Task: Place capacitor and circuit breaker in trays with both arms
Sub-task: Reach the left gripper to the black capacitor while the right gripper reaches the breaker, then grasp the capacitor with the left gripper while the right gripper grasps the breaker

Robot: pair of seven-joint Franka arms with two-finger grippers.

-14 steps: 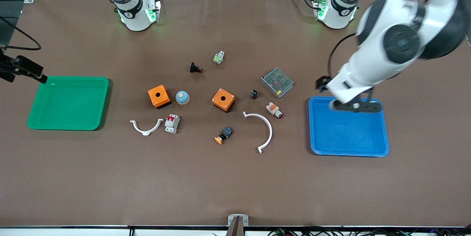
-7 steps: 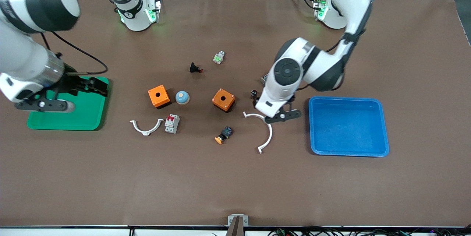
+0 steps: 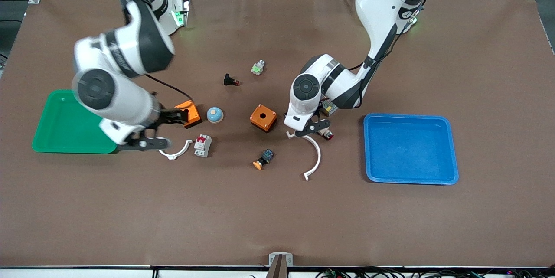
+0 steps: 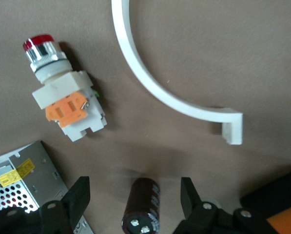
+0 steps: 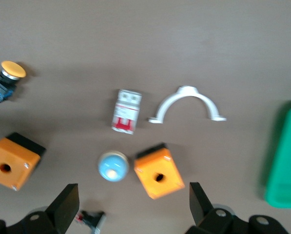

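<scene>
The capacitor [image 4: 141,204], a small black cylinder with silvery end marks, lies on the table between the open fingers of my left gripper [image 4: 134,192]. In the front view the left gripper [image 3: 311,129] hangs low over that spot and the arm hides the capacitor. The circuit breaker [image 3: 202,145], a white-grey block with red levers, lies beside a small white clamp [image 3: 175,152]; it also shows in the right wrist view [image 5: 126,111]. My right gripper [image 3: 158,130] is open and empty over the orange box [image 3: 190,111] and that clamp, apart from the breaker.
The green tray [image 3: 65,122] is at the right arm's end, the blue tray [image 3: 409,148] at the left arm's end. Near the capacitor lie the indicator lamp [image 4: 67,105], a metal power supply [image 4: 18,180] and a large white clamp [image 3: 314,154]. A second orange box [image 3: 263,117], blue dome [image 3: 214,114] and orange-capped button [image 3: 262,158] are mid-table.
My left gripper moved from over the blue tray to around the capacitor. My right arm swung from over the green tray to over the orange box and small clamp.
</scene>
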